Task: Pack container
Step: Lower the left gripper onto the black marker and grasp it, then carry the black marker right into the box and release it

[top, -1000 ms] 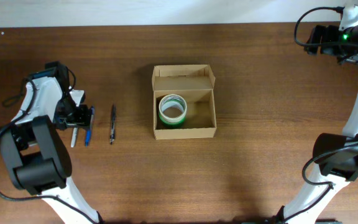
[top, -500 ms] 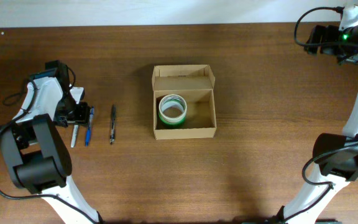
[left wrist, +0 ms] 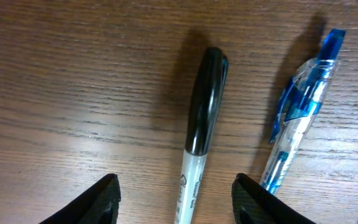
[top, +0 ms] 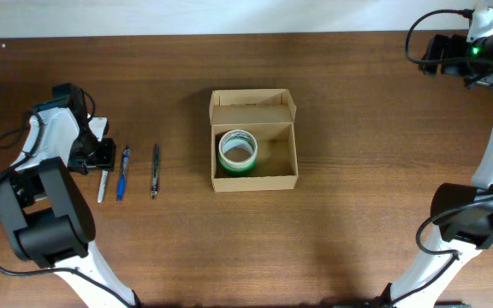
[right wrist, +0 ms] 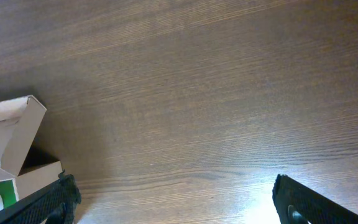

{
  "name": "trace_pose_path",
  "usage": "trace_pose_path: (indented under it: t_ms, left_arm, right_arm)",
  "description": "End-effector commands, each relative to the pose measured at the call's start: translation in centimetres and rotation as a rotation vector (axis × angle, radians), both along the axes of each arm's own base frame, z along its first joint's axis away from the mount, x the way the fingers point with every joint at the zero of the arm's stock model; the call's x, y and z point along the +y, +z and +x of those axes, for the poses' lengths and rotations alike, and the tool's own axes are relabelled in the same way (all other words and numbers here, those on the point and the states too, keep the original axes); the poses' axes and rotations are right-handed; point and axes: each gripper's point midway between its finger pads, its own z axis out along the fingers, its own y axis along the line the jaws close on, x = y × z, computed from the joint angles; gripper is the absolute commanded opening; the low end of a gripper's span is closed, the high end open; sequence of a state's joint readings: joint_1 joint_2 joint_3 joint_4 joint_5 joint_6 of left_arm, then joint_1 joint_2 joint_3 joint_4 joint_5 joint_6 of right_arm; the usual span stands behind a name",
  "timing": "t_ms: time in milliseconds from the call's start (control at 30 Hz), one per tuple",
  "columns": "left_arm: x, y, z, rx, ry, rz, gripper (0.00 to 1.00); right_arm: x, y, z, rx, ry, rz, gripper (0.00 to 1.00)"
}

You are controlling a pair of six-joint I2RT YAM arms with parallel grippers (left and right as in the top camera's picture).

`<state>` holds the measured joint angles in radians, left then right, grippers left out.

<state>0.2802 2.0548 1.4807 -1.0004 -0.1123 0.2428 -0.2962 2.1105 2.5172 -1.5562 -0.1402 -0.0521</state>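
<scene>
While the left gripper (left wrist: pixel 179 199) hangs low over the table (top: pixel 358 128), its jaws stand wide apart and clamp nothing. Left wrist view: a marker (left wrist: pixel 205 102), black cap and white barrel, lies flat on the wood, its barrel running into the gap between the two fingertips. Cannot tell whether either finger touches it.

A blue pen (left wrist: pixel 300 115) with a clear barrel lies just beside the marker, apart from it and roughly parallel.

Overhead: a third, dark pen (top: pixel 155 170) lies next in the row, near the blue one, on the side toward the table centre.

The container (top: pixel 255 181), a tan cardboard box, sits at mid-table, well apart from the pens. Its flap lid (top: pixel 253 101) stands open at the far edge. A green-and-white tape roll (top: pixel 234 168) lies flat inside, against the left wall.

The right gripper (right wrist: pixel 179 202) is at the far right corner, well apart from the box. Jaws wide, empty. Its wrist camera catches only the box's corner at the left edge.
</scene>
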Motion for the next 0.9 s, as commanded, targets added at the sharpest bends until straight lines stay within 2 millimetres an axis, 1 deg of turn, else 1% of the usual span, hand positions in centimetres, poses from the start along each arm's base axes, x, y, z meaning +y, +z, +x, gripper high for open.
trace_pose_path:
  t_ms: [0,133,233,267,300,333,400,433,467,567,633,700,767,833,867]
  left_arm:
    - [-0.4,-2.2,-0.8,0.056,0.008,-0.038,0.57]
    - [-0.6,-3.4,-1.3,0.093,0.011,-0.049,0.55]
    - [-0.6,-3.6,-1.4,0.100,0.012,-0.051,0.53]
    - [-0.6,-3.6,-1.4,0.101,0.011,-0.050,0.50]
    - [-0.6,-3.6,-1.4,0.101,0.011,-0.048,0.45]
    - [-0.6,-3.6,-1.4,0.102,0.011,-0.048,0.37]
    - [-0.6,-3.6,-1.6,0.108,0.011,-0.049,0.16]
    - [-0.6,-3.6,-1.6,0.110,0.010,-0.048,0.07]
    - [-0.5,-3.6,-1.6,0.110,0.010,-0.045,0.02]
    - [-0.5,-3.5,-1.6,0.109,0.010,-0.046,0.02]
    - [-0.5,-3.0,-1.3,0.106,0.011,-0.048,0.02]
    - [-0.7,-1.8,-0.6,0.094,0.016,-0.068,0.02]
    - [-1.3,0.6,1.0,0.055,0.019,-0.118,0.02]
    - [-1.6,3.8,2.8,0.002,0.017,-0.152,0.02]
    - [-1.7,6.0,3.9,-0.034,0.012,-0.158,0.02]
  right_arm:
    - [-0.1,0.3,0.0,-0.009,-0.011,0.006,0.99]
    - [-0.1,0.3,0.0,-0.009,-0.011,0.006,0.99]
    - [-0.1,0.3,0.0,-0.009,-0.011,0.006,0.99]
    - [-0.1,0.3,0.0,-0.009,-0.011,0.006,0.99]
    - [-0.1,0.3,0.0,-0.009,-0.011,0.006,0.99]
    - [-0.1,0.3,0.0,-0.009,-0.011,0.006,0.99]
    - [-0.1,0.3,0.0,-0.009,-0.011,0.006,0.99]
    - [-0.1,0.3,0.0,-0.009,-0.011,0.006,0.99]
    - [-0.1,0.3,0.0,-0.009,-0.011,0.006,0.99]
    - [-0.1,0.3,0.0,-0.009,-0.011,0.006,0.99]
    - [-0.1,0.3,0.0,-0.009,-0.011,0.006,0.99]
    - [-0.1,0.3,0.0,-0.009,-0.011,0.006,0.99]
    - [-0.1,0.3,0.0,-0.009,-0.011,0.006,0.99]
    - [-0.1,0.3,0.0,-0.009,-0.011,0.006,0.99]
    - [-0.1,0.3,0.0,-0.009,-0.011,0.006,0.99]
